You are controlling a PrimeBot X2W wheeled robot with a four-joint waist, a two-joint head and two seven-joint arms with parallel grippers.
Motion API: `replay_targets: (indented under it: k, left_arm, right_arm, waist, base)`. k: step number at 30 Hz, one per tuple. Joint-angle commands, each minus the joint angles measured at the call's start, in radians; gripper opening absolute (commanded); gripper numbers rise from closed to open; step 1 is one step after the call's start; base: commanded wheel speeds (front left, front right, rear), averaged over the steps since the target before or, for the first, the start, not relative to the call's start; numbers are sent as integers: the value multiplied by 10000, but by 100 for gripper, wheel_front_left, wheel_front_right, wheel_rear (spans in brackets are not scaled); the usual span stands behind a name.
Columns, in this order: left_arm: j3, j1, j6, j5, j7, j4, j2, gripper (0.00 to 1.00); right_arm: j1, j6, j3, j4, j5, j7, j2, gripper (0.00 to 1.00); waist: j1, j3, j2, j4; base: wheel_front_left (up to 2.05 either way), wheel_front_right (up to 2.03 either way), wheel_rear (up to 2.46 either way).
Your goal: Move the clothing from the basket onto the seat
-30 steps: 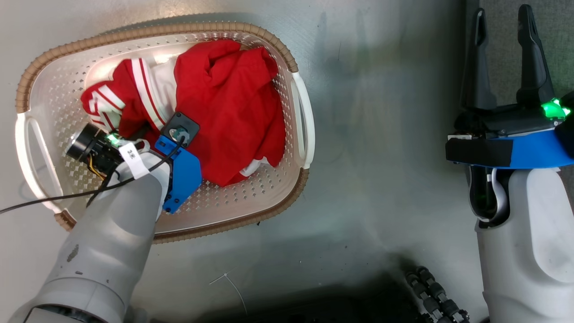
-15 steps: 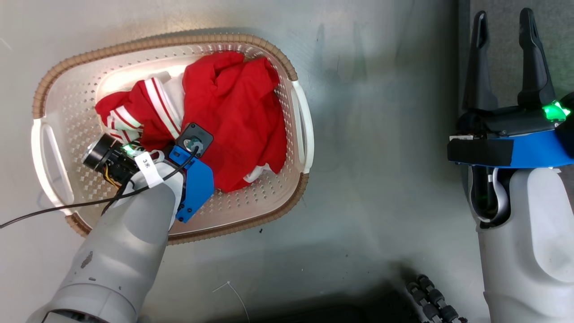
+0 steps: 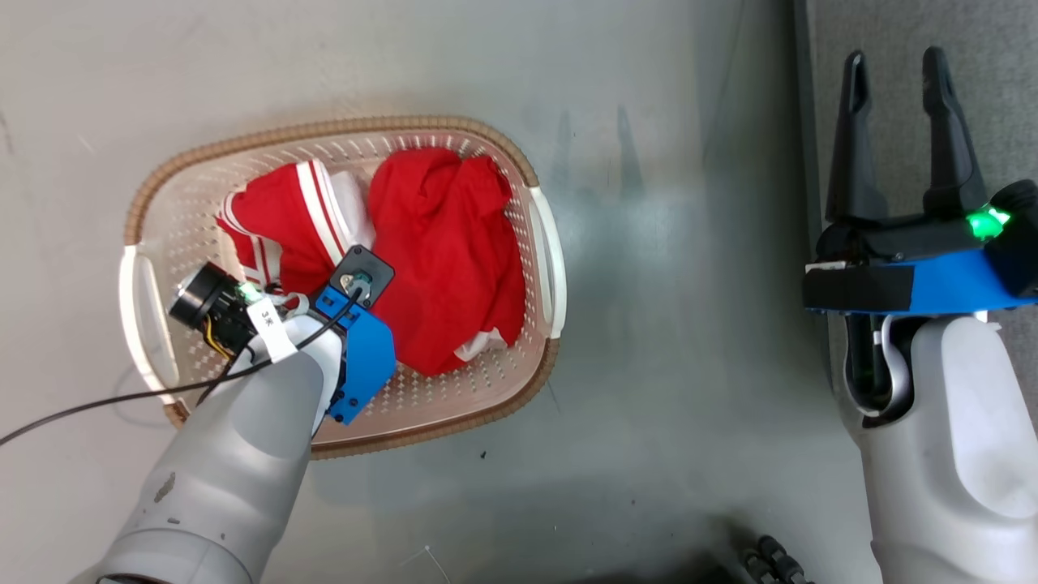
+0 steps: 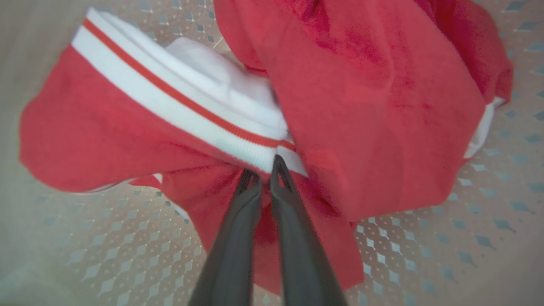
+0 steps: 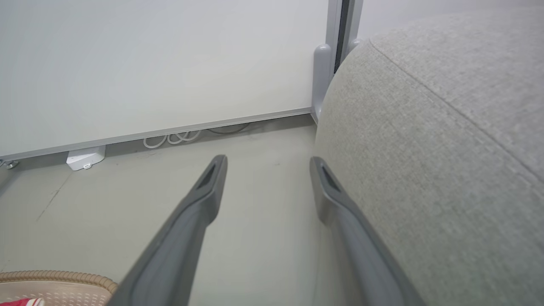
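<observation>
**Left gripper pinches the striped garment in the basket; lift and carry come next**

In the left wrist view, the left gripper [image 4: 265, 168] has its two fingers drawn nearly together. Their tips are pinched on the striped garment [image 4: 127, 127], right at the edge of its white ribbed band, with red cloth bunched between them. The plain red garment [image 4: 374, 106] lies just beside it and overlaps that same edge.

Both pieces sit inside the basket [image 3: 324, 128], which rests on the grey floor [image 3: 649, 405]. So the step in hand looks like the first pick, with nothing yet on the seat.

The next move calls for a straight lift, high enough to clear the brown rim, then a sweep to the robot's right. The overlapping plain garment may drag along or snag. The black cable [image 3: 81, 410] trailing from the left arm also lies close to the basket.

The right gripper [image 3: 892, 69] hangs with its fingers spread, holding nothing, just beside the seat [image 5: 446, 148]. It may stand in the carry path. Beyond it, coiled cables [image 5: 170, 138] lie along the base of the white wall.
</observation>
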Motion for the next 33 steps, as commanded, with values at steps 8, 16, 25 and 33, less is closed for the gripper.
replay_targets:
  k: [8,16,25,33]
  left_arm:
    - [-178,501,-185,-365,-461,8,-52,0]
    - [-447,1068,-487,-1071,-724,-478,-67,0]
    - [-1094,2030,-291,-2039,-778,-1499,-67,0]
    - [-1695,2961,61,-3055,-1154,-2268,-66,0]
  right_arm:
    - [368,-7,32,265,-120,-9,-20,100]
    - [777,-7,8,560,-191,-9,-20,100]
    - [1424,-7,-59,845,-223,-9,-20,100]
    - [2177,-7,-165,1094,-286,-9,-22,100]
  waist:
    - [1,-1242,0,281]
    - [1,-2456,0,544]
    - [1,-3744,0,854]
    - [1,-5007,0,1094]
  base:
    - [0,0,0]
    - [0,0,0]
    - [0,0,0]
    - [0,0,0]
